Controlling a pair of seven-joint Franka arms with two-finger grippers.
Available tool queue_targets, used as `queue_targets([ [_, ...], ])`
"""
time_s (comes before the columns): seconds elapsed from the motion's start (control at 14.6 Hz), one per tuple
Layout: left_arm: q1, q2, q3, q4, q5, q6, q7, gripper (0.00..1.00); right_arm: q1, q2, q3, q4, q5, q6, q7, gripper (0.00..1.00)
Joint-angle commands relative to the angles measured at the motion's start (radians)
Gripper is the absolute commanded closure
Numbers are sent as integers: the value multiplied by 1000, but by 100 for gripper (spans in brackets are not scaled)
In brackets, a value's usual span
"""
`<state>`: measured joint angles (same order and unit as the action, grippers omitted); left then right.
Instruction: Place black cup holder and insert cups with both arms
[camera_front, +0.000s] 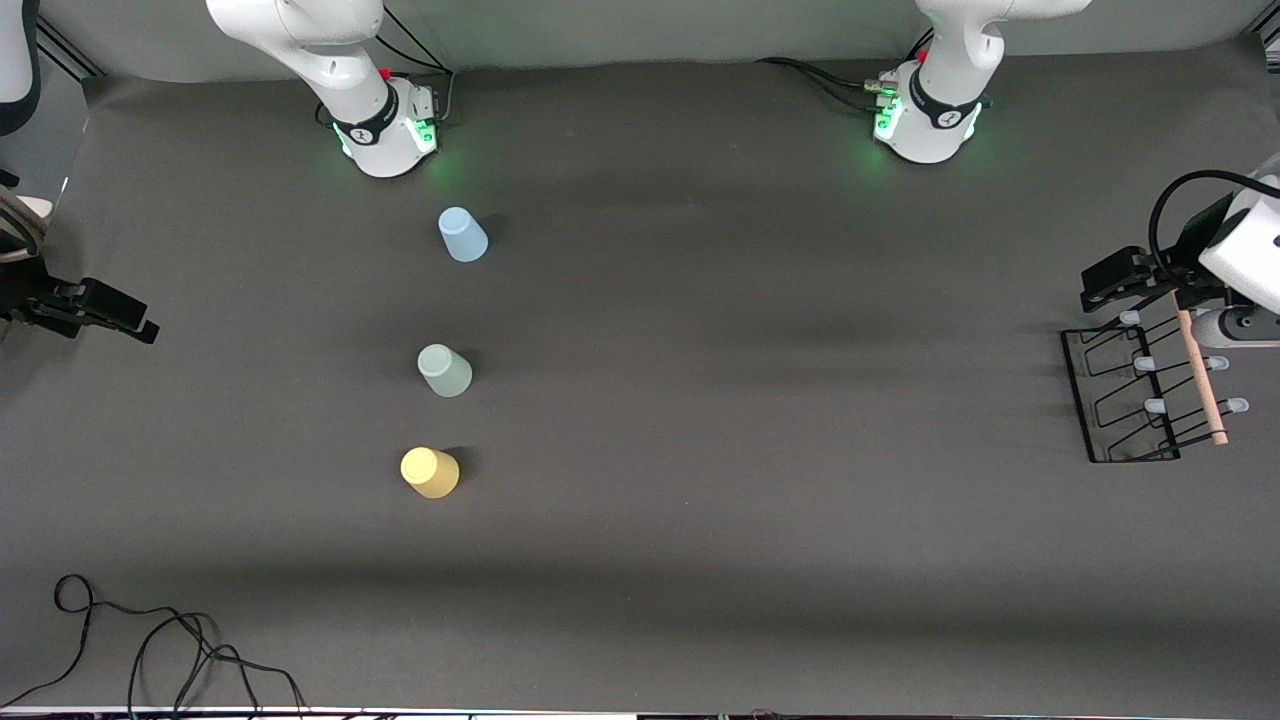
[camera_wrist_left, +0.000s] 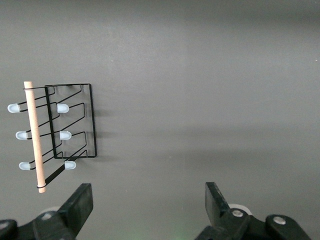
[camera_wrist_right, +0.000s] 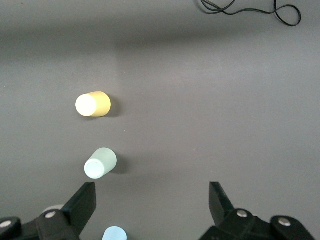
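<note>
The black cup holder stands at the left arm's end of the table, its wooden rod handle on top; it also shows in the left wrist view. My left gripper hangs open and empty over the holder's end nearest the bases; in its wrist view the holder lies off to one side. The blue cup, green cup and yellow cup stand in a row in front of the right arm's base. My right gripper is open and empty, raised at the right arm's end.
A loose black cable lies at the table's front corner at the right arm's end, also in the right wrist view. The dark table stretches bare between the cups and the holder.
</note>
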<state>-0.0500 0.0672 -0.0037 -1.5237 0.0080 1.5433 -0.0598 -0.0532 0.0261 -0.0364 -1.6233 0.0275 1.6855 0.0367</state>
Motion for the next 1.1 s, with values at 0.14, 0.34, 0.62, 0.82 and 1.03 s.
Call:
queue_targets([
  [0.14, 63, -6, 19, -41, 27, 30, 66, 0, -2, 8, 3, 19, -18, -18, 2, 0],
  [0.34, 198, -1, 19, -62, 27, 55, 222, 0, -5, 9, 3, 19, -18, -18, 0, 0],
  [0.62, 359, 28, 19, -64, 41, 75, 362, 0, -5, 9, 3, 20, -18, -18, 3, 0],
  [0.82, 378, 30, 21, -96, 43, 103, 368, 0, -7, 9, 3, 19, -18, -18, 3, 0],
  [1.03, 394, -6, 22, -223, 44, 210, 383, 0, -8, 15, 3, 22, -15, -17, 3, 0],
])
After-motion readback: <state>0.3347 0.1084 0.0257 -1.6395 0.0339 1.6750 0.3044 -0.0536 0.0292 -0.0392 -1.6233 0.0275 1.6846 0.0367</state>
